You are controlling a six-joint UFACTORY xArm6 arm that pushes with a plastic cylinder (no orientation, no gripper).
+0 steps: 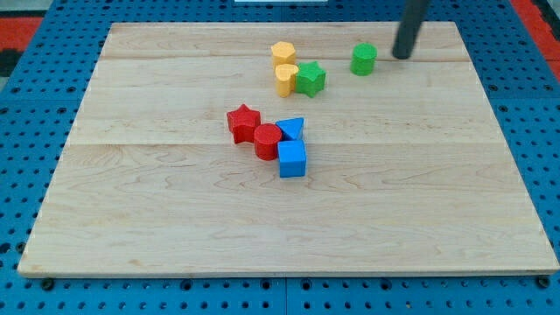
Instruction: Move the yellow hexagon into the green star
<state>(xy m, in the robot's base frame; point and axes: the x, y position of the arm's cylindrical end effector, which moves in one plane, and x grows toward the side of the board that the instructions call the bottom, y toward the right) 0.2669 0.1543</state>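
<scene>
The yellow hexagon [283, 53] sits near the view's top, just above a second yellow block [286, 80]. The green star [310, 79] lies right of that second yellow block, touching it, and just below-right of the hexagon. My tip [402, 55] is at the view's top right, to the right of a green cylinder [364, 59] and well right of the hexagon and star.
A cluster lies mid-board: a red star [243, 122], a red cylinder [268, 141], a blue triangle [291, 129] and a blue cube [292, 159]. The wooden board [175, 227] rests on a blue pegboard surface.
</scene>
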